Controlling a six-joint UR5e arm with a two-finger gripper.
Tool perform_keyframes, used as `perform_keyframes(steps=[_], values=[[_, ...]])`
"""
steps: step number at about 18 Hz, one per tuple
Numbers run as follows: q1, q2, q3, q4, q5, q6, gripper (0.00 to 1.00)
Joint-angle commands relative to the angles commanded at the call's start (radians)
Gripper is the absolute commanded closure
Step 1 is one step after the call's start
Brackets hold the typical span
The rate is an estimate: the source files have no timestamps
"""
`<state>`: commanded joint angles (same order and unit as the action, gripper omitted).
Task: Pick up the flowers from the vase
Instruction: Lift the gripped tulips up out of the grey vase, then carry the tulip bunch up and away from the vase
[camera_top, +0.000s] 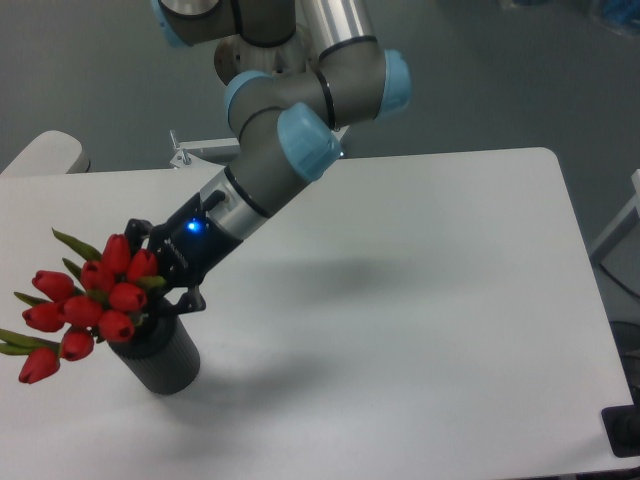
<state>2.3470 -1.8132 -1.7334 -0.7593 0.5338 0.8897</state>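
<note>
A bunch of red tulip flowers (88, 305) with green leaves leans out to the left over the rim of a dark grey ribbed vase (163, 362) standing near the table's front left. My gripper (158, 290) reaches in from the upper right and is shut on the flower stems just above the vase opening. The stems below the fingers are hidden by the gripper and the vase rim, so I cannot tell how much of them is still inside.
The white table (420, 300) extends to the right and back. A rounded white object (45, 152) sits at the far left edge behind the table. A small metal bracket (185, 152) stands by the arm's base. A dark item (625, 430) shows at the lower right corner.
</note>
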Motion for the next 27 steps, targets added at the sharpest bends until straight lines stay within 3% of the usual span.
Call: perform_keyframes(steps=[13, 22, 27], values=[[0.047, 0.051, 0.141, 0.000, -0.075, -0.196, 0.68], [0.162, 0.080, 0.124, 0.000, -0.109, -0.222, 0.68], [0.256, 0.045, 0.123, -0.002, -0.106, -0.148, 0.68]])
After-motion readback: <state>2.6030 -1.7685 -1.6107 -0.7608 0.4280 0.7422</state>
